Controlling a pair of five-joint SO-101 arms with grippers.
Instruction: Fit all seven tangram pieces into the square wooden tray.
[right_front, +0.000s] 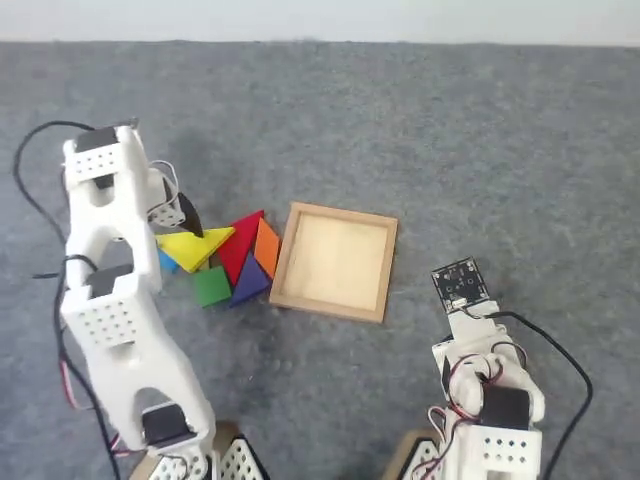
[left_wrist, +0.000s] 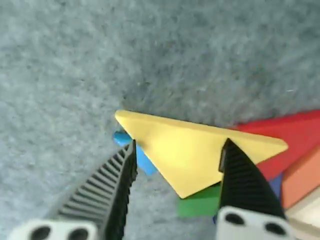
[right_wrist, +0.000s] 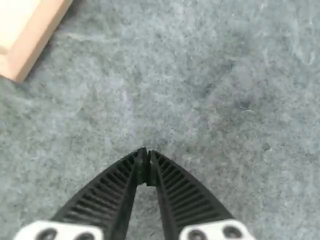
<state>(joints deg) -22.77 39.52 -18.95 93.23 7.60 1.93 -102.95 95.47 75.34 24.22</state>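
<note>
While left hand straddles yellow triangle, jaws apart, tangram pieces cluster at 9 o'clock of tray. Triangle likely light, rigid, smooth: pinch across opposite edges. Right hand closed, empty.

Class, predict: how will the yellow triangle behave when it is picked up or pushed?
Probably stiff: the yellow triangle shows thick, straight edges. Its smooth face and slanted sides may let the left claw slip. Resting partly over the green piece, it could tilt if pushed.
</note>
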